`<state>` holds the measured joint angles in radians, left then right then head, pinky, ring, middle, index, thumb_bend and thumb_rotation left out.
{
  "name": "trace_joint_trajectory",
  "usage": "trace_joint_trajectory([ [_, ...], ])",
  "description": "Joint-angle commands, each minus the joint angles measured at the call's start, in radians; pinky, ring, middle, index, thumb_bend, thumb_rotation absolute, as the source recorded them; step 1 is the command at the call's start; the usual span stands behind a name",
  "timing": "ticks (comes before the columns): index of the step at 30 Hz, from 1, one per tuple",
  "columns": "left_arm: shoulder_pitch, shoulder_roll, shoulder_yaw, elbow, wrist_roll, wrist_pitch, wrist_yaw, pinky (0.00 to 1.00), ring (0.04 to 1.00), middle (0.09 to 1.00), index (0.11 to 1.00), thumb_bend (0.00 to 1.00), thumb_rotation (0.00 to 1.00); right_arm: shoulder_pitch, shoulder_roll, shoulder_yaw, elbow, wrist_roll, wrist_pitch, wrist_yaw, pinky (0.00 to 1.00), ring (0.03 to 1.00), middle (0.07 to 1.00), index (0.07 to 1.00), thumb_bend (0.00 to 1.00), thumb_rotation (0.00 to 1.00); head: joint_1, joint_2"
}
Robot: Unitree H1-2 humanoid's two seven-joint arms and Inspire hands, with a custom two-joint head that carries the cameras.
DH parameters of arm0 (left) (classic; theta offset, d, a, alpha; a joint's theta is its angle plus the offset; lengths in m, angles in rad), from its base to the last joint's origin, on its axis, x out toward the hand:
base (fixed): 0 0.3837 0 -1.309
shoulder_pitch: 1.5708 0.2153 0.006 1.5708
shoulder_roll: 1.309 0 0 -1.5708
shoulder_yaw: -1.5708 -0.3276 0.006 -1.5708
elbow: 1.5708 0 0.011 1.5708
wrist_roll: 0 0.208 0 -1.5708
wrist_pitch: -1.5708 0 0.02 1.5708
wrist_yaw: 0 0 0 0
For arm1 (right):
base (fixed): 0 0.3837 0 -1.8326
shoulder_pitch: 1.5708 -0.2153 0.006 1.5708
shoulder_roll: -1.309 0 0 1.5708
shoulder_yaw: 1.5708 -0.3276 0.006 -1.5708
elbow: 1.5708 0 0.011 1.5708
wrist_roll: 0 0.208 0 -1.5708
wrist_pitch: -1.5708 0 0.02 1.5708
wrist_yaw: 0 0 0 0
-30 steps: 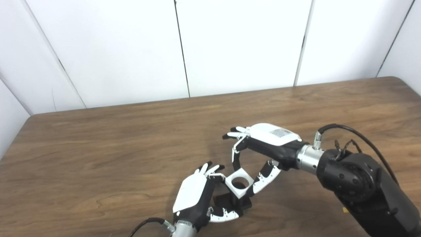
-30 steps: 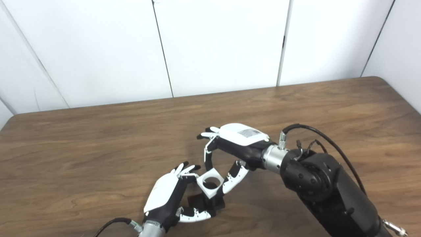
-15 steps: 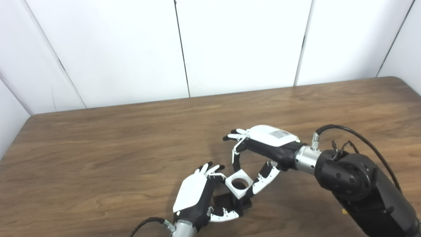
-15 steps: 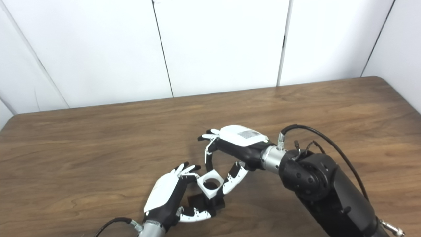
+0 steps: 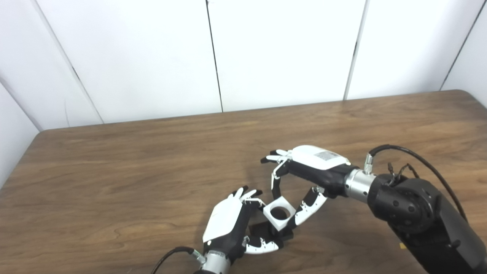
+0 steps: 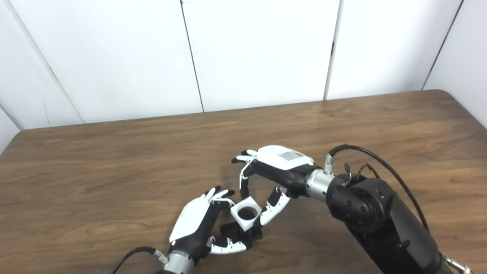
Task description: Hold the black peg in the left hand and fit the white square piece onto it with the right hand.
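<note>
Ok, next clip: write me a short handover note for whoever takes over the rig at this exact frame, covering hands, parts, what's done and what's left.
Left hand: shut on the black peg piece, low over the wooden table near its front edge.
Right hand: part open, holding the white square piece, pinched between a finger and the thumb.
Parts: the white piece, round hole facing up, sits on top of the black piece, between both hands.
Done: both parts grasped and brought together.
Left: whether the piece is fully seated cannot be told, since the peg is hidden beneath it. Press it down if needed, then release the right hand.
</note>
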<state>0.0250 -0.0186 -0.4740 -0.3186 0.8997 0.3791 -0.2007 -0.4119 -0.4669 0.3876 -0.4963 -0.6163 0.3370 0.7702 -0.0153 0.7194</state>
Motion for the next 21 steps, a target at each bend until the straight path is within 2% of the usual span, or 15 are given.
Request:
trace_joint_trajectory([
  [1,-0.020,0.001,0.010,-0.005,0.020,0.003,0.009,1.00,0.990,0.897,0.489,0.52,0.08,-0.051,-0.005,-0.010,-0.026,0.003,-0.018,0.004,1.00,1.000,0.950,0.492,0.52,0.16,0.000,0.001],
  [21,-0.021,-0.005,-0.001,0.002,0.033,0.007,0.011,1.00,0.989,0.896,0.489,0.52,0.08,-0.040,-0.002,-0.009,-0.054,-0.007,-0.020,0.026,1.00,1.000,0.951,0.493,0.52,0.16,0.028,0.000],
])
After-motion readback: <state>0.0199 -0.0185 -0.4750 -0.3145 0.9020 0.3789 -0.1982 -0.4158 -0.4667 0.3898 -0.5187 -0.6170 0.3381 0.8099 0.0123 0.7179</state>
